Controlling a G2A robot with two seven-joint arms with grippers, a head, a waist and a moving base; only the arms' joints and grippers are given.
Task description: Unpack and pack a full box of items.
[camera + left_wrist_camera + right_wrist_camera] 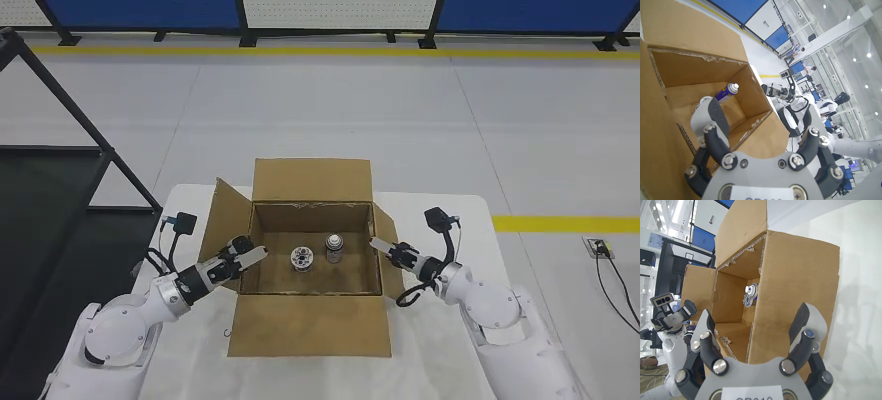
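An open cardboard box [310, 215] [696, 72] [797, 275] stands mid-table with its flaps spread outward. On its floor a spray can [335, 247] [727, 92] [752, 290] stands upright beside a round metal part [300, 257] [747, 300]. My left gripper [250, 255] [761, 117] hangs open at the box's left wall, holding nothing. At the right wall my right gripper [385, 248] [756, 321] is open too, one finger over the box's inside and the other over its outer face; nothing is in it.
The box sits on a white table [430, 210]. Its front flap [310, 325] lies flat toward me and the left flap [225, 220] slants upward. A black frame [60, 150] stands off the table's left side.
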